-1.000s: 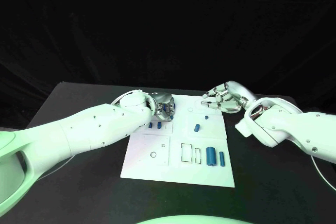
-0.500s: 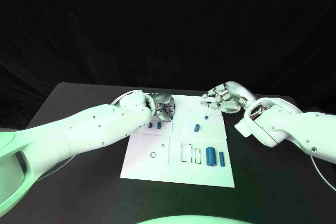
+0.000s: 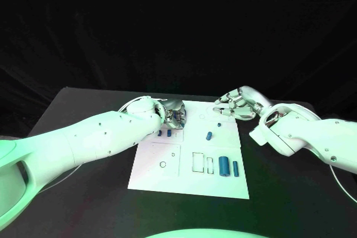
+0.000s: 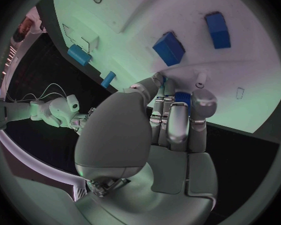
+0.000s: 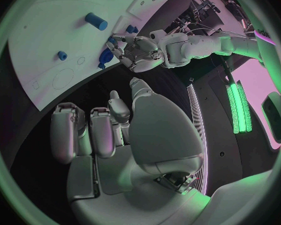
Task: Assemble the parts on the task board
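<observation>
Two hands over the black table (image 3: 89, 196): left (image 3: 175, 117) grips a blue part (image 4: 182, 98), right (image 3: 234, 105) curled, empty.

A black table (image 3: 82, 98) fills the lower half of the frame, its far edge crossing the middle. Behind it, the upper half is black draped cloth (image 3: 178, 36), folds faintly catching greenish light falling across everything.
</observation>
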Tool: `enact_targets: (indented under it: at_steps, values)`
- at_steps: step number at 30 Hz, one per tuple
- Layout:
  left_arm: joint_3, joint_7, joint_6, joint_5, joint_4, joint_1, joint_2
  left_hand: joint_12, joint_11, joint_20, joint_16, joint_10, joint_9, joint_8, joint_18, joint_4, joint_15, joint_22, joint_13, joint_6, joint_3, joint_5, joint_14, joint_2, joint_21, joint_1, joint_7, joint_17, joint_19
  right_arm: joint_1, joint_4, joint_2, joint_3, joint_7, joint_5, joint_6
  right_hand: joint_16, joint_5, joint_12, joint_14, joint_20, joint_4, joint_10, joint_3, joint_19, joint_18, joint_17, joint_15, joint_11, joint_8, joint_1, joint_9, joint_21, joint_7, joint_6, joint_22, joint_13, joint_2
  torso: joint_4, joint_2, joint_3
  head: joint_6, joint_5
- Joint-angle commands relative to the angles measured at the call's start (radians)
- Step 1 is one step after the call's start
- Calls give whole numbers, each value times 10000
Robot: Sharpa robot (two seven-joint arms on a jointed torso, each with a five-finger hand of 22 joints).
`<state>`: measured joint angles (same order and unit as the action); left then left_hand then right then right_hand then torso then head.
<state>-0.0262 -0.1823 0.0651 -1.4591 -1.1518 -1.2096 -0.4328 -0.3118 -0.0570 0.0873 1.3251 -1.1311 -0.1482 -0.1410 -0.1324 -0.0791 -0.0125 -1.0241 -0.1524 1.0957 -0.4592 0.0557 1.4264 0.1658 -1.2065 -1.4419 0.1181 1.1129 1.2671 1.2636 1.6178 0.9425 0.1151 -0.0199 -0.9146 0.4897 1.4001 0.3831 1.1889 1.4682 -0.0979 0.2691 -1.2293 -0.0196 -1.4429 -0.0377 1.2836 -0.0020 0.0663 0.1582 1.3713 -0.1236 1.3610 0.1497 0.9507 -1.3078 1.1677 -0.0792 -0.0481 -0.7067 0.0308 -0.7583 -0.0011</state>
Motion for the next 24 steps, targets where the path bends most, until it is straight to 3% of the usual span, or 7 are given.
enact_targets:
  at_steps: [1, 16, 19, 24]
  values:
    - [-36, 136, -203, 246, 7, 61, 11, 68, -7, 4, 61, -85, 6, 20, 128, -8, -3, -13, -3, 72, -59, -45, 51, -92, -41, 25, 11, 9, 90, -6, -1, -11, 0, -70, -41, -122, -69, 46, -25, 369, -3, -16, 32, 24, 66, -180, 1, -76, -3, 36, -17, 16, -45, 10, -64, -1132, 9, 80, 3, -2, -1, 3, -5]
    - [49, 297, 567, 612, -226, 58, -276, 131, 24, -25, 131, -272, 8, 35, 170, 58, -31, -233, -3, 252, -74, -45, 111, -120, -206, 74, -1, 63, 218, -7, -22, -10, 0, -70, -41, -112, -69, 46, -25, 369, -3, -16, 32, 24, 66, -180, 1, -76, -3, 36, -17, 16, -45, 10, -64, -1132, 9, 80, 0, 11, 6, 35, -13]
    - [126, 275, 643, 710, -435, 53, -452, 137, 26, -29, 134, -285, 9, 38, 171, 67, -34, -240, -2, 263, -76, -45, 114, -118, -212, 74, 0, 62, 224, -7, -36, -6, 0, -68, -41, -111, -69, 46, -25, 369, -3, -16, 32, 24, 66, -180, 1, -76, -3, 36, -17, 16, -45, 10, -64, -1132, 9, 80, -2, 15, 1, 62, -17]
    - [352, 212, 691, 915, -998, 27, -935, 154, 26, -34, 127, -311, 12, 48, 175, 86, -38, -258, -1, 285, -71, -46, 115, -98, -227, 83, 5, 36, 236, -8, -57, 15, 0, -60, -41, -111, -69, 46, -25, 369, -3, -16, 32, 24, 66, -180, 1, -76, -3, 36, -17, 16, -45, 10, -64, -1132, 9, 80, -18, 21, 2, 85, -22]
